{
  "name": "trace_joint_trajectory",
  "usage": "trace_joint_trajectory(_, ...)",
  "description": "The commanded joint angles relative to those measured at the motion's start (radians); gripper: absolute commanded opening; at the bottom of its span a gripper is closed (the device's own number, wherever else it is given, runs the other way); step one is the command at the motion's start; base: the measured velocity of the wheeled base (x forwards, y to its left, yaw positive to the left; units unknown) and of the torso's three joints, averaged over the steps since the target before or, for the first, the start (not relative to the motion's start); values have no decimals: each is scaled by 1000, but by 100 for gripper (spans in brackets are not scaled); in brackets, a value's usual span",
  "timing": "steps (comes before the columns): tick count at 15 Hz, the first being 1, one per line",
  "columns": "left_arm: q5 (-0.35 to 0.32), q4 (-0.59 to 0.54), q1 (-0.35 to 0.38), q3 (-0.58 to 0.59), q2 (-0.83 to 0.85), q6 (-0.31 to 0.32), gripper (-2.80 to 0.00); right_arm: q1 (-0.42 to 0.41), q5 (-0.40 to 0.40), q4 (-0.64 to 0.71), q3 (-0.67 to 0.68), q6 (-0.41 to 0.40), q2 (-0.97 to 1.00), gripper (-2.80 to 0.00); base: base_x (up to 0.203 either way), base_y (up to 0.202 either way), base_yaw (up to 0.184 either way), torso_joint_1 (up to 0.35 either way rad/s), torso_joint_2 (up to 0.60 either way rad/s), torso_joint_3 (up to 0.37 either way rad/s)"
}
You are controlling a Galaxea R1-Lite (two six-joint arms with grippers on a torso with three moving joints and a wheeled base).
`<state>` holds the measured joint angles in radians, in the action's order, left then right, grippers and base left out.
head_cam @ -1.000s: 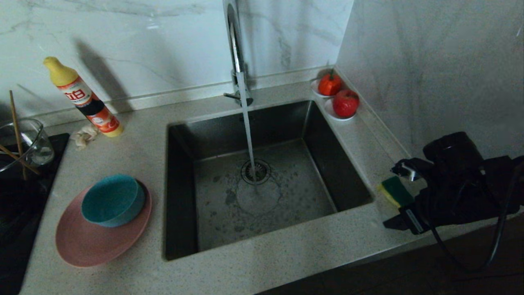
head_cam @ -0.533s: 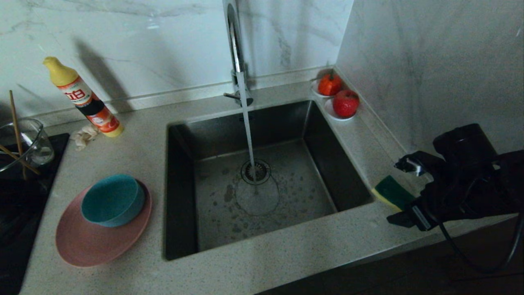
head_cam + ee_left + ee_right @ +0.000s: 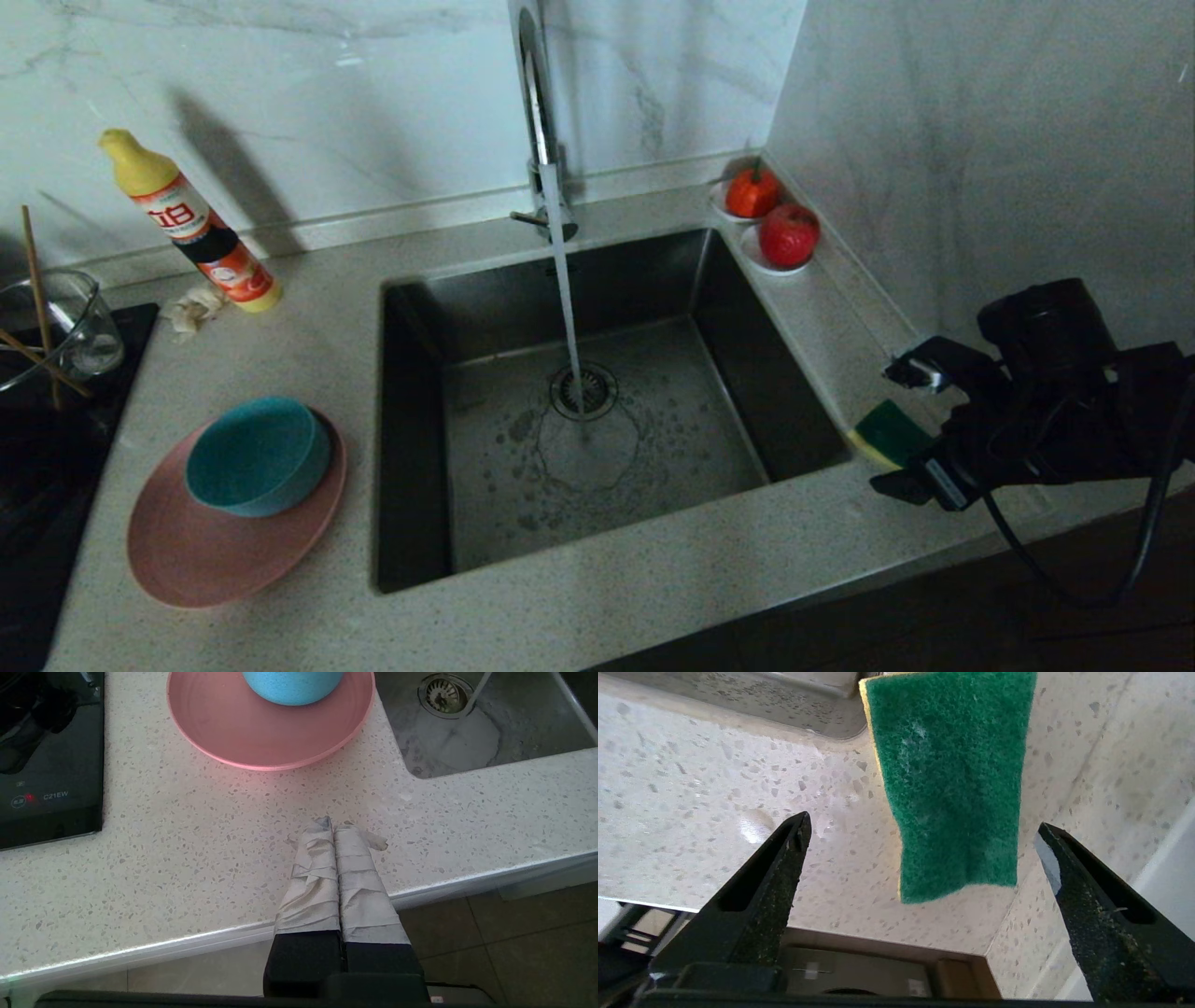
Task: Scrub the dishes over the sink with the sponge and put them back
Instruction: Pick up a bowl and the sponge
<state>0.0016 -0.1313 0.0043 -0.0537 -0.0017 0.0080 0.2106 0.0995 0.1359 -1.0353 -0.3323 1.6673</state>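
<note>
Right pincer [image 3: 920, 833] open wide, straddling the sponge [image 3: 892, 431], which lies green side up on the table [image 3: 597, 616] at 4 o'clock of the sink [image 3: 597, 401]. Best to lower so both fingers bracket the long sides evenly, then close on the foam. Left pincer [image 3: 334, 826] shut, parked at the table edge, at 6 o'clock of plate [image 3: 187, 551] and bowl [image 3: 257, 453].

A: Head view high, facing down on sink [image 3: 597, 411] and surface [image 3: 308, 355]?
B: Yes. Left wrist shares pink plate [image 3: 271, 732]; right wrist sits close over sponge [image 3: 952, 784], also in head view
</note>
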Motion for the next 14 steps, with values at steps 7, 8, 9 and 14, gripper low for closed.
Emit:
trace_joint_trajectory(7, 0, -1, 0, 0, 0, 0, -280, -39, -6, -10, -6, -128, 11, 0, 0, 0, 0, 0, 0, 0)
trace_joint_trajectory(8, 0, -1, 0, 0, 0, 0, -280, -48, -7, -10, -7, -139, 15, 0, 0, 0, 0, 0, 0, 0)
trace_joint_trajectory(9, 0, -1, 0, 0, 0, 0, -280, -57, -12, -10, -9, -146, 19, 0, 0, 0, 0, 0, 0, 0)
trace_joint_trajectory(14, 0, -1, 0, 0, 0, 0, -280, -65, -52, 8, -32, -145, 41, 0, 0, 0, 0, 0, 0, 0)
